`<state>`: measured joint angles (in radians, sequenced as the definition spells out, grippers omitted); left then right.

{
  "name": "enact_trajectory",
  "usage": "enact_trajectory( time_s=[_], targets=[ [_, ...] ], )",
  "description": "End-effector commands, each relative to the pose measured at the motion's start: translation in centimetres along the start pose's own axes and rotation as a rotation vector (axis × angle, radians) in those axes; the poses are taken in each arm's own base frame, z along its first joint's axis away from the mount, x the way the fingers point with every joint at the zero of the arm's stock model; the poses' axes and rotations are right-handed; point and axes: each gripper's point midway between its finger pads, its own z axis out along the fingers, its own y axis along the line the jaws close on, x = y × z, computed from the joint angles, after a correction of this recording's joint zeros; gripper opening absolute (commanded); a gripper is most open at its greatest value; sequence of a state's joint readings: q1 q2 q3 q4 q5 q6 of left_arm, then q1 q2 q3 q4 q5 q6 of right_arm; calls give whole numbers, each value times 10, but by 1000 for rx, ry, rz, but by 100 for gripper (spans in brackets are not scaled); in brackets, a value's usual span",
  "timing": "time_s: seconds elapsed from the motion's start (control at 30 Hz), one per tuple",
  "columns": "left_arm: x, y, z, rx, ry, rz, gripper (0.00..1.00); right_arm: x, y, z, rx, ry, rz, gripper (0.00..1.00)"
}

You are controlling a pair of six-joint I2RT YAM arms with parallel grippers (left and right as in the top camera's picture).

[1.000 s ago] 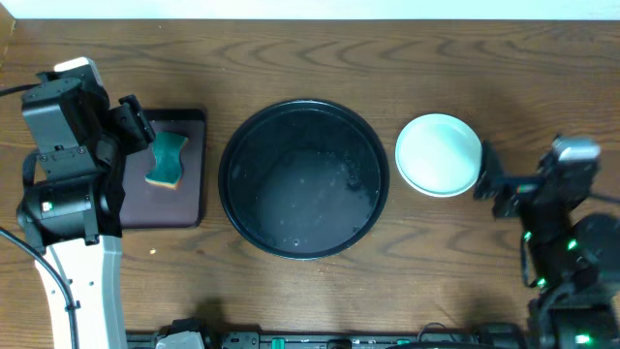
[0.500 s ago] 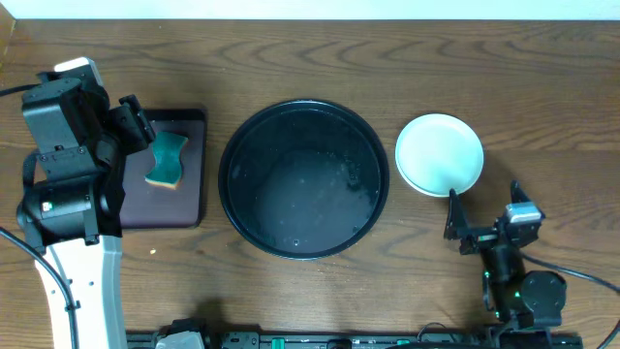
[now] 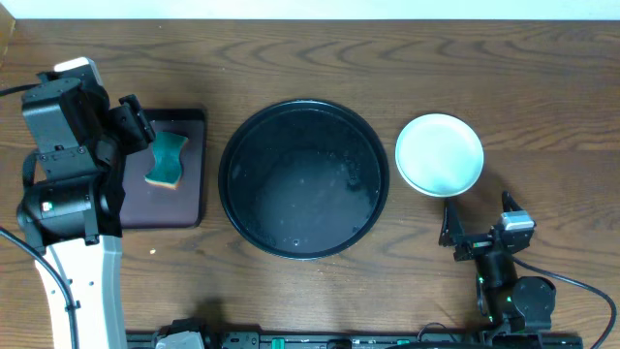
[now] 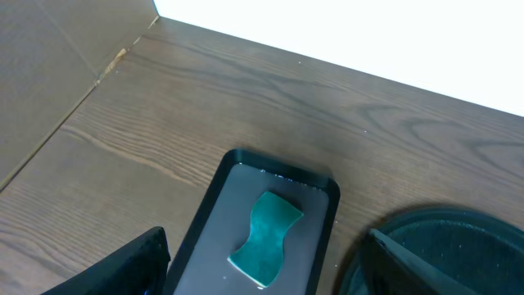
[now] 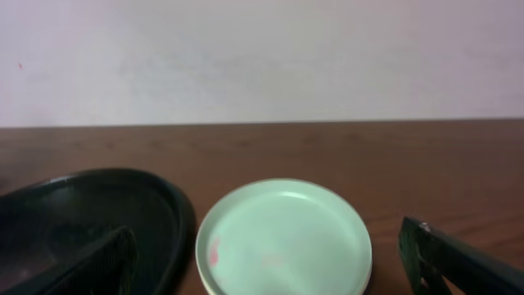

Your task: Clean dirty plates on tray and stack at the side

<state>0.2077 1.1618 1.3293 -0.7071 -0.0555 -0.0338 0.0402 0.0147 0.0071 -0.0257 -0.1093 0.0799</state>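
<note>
The black round tray (image 3: 223, 179) sits mid-table with no plates on it; its rim also shows in the right wrist view (image 5: 168, 205) and the left wrist view (image 4: 458, 221). A pale mint plate (image 3: 439, 153) lies on the table just right of the tray, with a faint reddish smear near its left edge (image 5: 284, 233). Anything beneath it is hidden. My right gripper (image 3: 477, 231) is open and empty, just in front of that plate (image 5: 270, 274). My left gripper (image 3: 139, 124) is open and empty above the maroon tray (image 4: 262, 277).
A rectangular dark maroon tray (image 3: 189, 199) lies left of the black tray and holds a teal sponge (image 3: 168, 159), also seen in the left wrist view (image 4: 264, 236). A cardboard wall (image 4: 49, 74) stands at the far left.
My right arm has drawn back from beside the plate toward the table's front edge. The plate, tray, sponge and left arm have not moved.
</note>
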Motion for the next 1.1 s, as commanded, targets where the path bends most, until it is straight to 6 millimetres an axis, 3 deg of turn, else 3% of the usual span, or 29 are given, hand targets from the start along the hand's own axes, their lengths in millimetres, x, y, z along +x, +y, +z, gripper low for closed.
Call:
enact_trajectory(
  time_s=[0.0, 1.07],
  targets=[
    [-2, 3, -2, -9, -9, -19, 75, 7, 1, -1, -5, 28, 20, 99],
    [-2, 3, -2, -9, -9, -19, 75, 8, 4, -1, -18, 32, 19, 99]
  ],
)
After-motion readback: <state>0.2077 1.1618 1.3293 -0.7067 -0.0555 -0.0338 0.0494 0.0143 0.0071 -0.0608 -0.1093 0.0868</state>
